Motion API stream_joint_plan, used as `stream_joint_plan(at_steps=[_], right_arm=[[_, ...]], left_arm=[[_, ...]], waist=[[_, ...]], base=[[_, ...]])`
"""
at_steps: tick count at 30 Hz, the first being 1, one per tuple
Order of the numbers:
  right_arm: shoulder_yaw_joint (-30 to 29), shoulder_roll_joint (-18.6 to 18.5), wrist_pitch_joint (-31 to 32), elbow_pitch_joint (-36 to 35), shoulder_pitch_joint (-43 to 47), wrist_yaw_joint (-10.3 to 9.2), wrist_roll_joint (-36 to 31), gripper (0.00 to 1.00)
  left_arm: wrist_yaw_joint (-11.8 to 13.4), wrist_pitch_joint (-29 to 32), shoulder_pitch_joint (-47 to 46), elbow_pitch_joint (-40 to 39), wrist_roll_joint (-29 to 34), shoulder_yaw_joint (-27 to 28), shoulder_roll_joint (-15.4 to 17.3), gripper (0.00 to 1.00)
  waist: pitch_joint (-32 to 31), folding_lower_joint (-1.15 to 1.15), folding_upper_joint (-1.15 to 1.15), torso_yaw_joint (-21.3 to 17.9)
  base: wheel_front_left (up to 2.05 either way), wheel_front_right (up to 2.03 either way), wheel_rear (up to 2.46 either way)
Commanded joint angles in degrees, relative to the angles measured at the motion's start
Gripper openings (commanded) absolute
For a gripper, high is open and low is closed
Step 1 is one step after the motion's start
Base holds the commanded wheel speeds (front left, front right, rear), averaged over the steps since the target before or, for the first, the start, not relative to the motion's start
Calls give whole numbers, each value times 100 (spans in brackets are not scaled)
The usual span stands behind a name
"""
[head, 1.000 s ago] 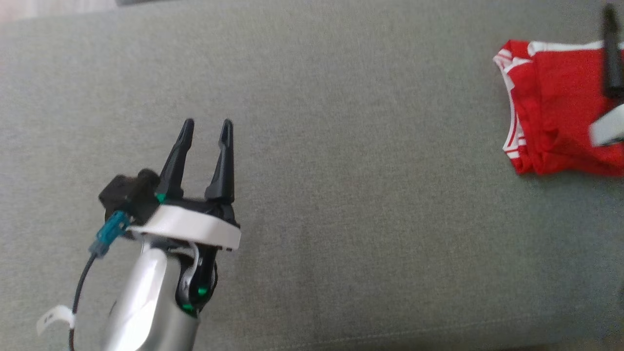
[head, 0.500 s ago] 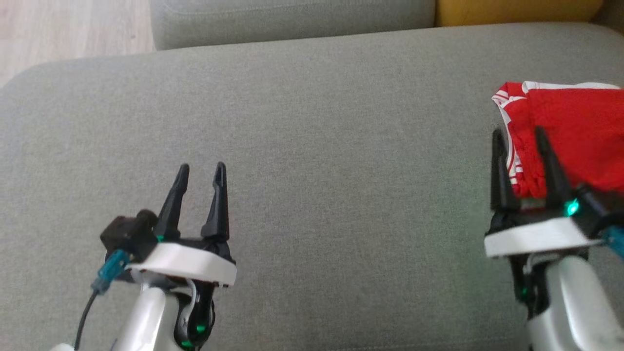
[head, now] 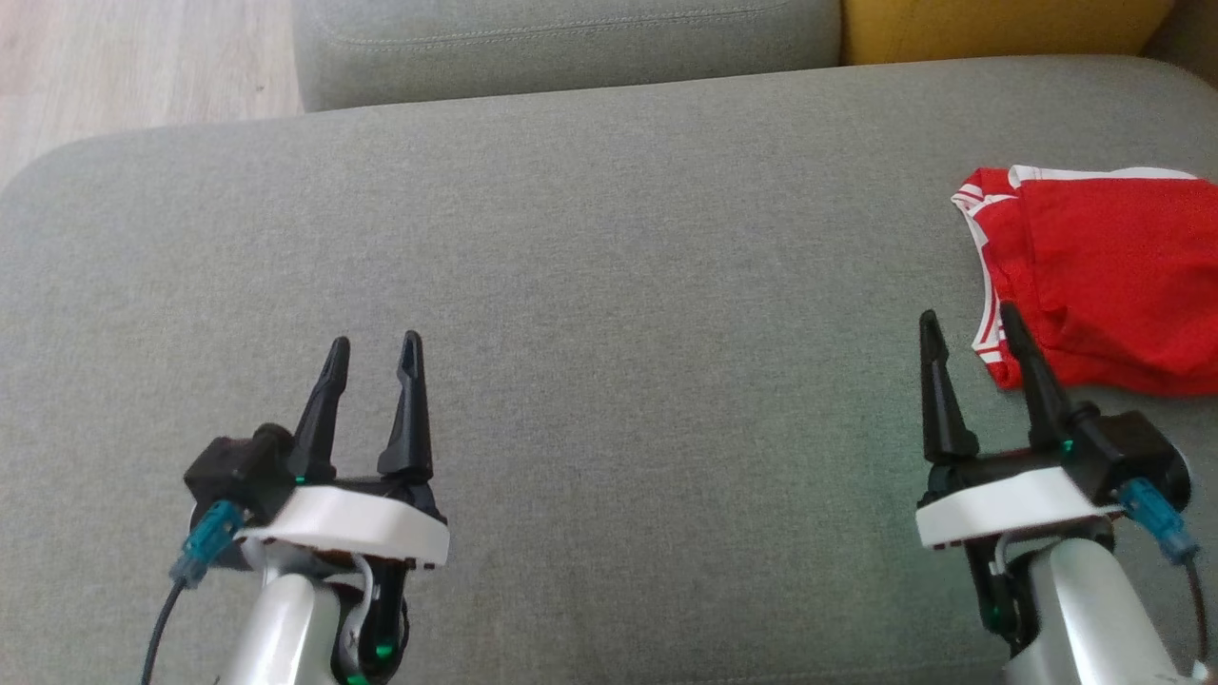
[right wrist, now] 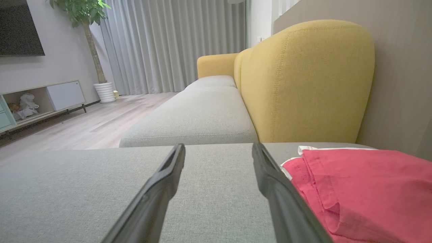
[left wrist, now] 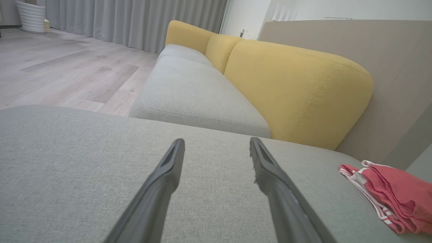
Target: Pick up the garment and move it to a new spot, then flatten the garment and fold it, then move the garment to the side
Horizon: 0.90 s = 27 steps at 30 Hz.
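The garment (head: pixel 1109 281) is red with white trim and lies folded at the right side of the grey cushion (head: pixel 609 314). It shows at the lower right in the left wrist view, garment (left wrist: pixel 395 195), and beside the right finger in the right wrist view, garment (right wrist: pixel 364 189). My right gripper (head: pixel 969 322) is open with nothing between its fingers, just left of the garment's near corner. My left gripper (head: pixel 374 343) is open and empty over bare cushion at the lower left. In their own wrist views the left gripper (left wrist: pixel 216 142) and right gripper (right wrist: pixel 218 147) show spread fingers.
A second grey seat cushion (head: pixel 571 43) lies beyond the far edge, with a yellow backrest (head: pixel 999 24) at the far right. Wooden floor (head: pixel 143 67) shows at the far left. The right wrist view shows curtains (right wrist: pixel 175 44), a potted plant (right wrist: pixel 94 50) and a low cabinet (right wrist: pixel 44 101).
The head camera has tilted, so the whole picture shifted. The right gripper has drawn back off the garment and now stands at its left near corner. The left gripper stays open.
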Motion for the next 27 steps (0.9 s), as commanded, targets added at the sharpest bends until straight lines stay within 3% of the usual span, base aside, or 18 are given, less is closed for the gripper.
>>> stream_joint_plan(at_steps=[1, 6, 17, 27], right_arm=[[171, 22, -79, -140, -85, 37, -45, 100], [225, 23, -94, -27, -98, 37, -43, 100], [340, 24, -110, 63, -160, 37, 91, 100], [409, 24, -117, 72, -191, 37, 123, 100]], left_arm=[[44, -70, -110, -219, 45, 183, 41, 100], [55, -70, -121, -227, 215, 131, 41, 100], [-144, -70, -57, -148, 7, 241, 41, 100], [-163, -70, -17, -45, -80, 279, 41, 100]], waist=[[5, 0, 0, 8], [6, 0, 0, 8], [18, 0, 0, -19], [5, 0, 0, -20]], base=[[0, 0, 0], [0, 0, 0], [0, 0, 0], [0, 0, 0]])
